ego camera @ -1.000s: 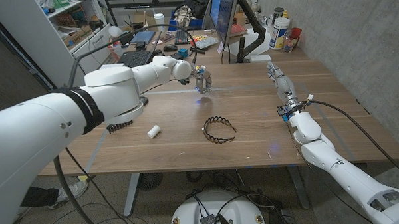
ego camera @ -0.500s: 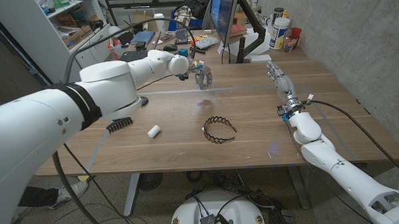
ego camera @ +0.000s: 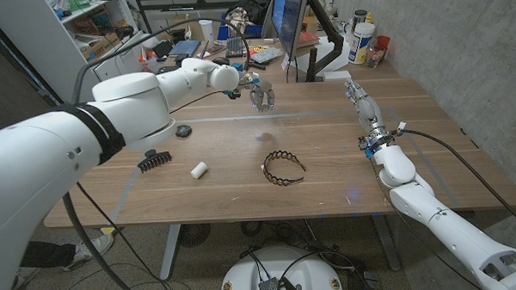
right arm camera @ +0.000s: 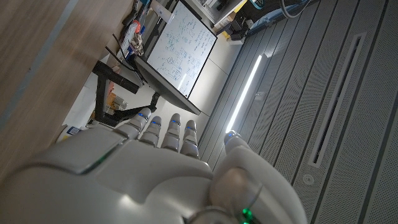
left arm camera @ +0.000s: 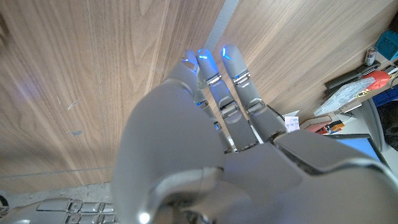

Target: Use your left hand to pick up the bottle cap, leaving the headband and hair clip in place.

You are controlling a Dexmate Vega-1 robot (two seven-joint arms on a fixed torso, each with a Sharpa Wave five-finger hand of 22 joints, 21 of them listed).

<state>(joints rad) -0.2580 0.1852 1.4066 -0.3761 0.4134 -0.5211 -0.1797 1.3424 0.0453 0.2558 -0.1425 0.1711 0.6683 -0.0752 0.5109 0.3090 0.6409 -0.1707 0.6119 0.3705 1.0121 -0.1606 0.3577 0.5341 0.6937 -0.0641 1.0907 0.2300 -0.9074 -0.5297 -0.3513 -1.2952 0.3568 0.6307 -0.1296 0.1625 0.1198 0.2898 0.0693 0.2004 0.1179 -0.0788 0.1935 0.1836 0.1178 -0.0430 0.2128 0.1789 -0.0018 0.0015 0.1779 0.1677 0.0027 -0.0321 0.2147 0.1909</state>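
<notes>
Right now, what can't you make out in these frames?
- Left hand: head view too small, left wrist view shows its thumb and fingers; any grip is hidden.
- Dark round thing: too small to tell what it is.

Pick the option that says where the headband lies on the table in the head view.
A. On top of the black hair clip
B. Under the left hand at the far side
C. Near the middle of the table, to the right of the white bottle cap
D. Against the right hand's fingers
C: the headband lies alone near mid-table, right of the bottle cap, apart from the hair clip and both hands.
</notes>
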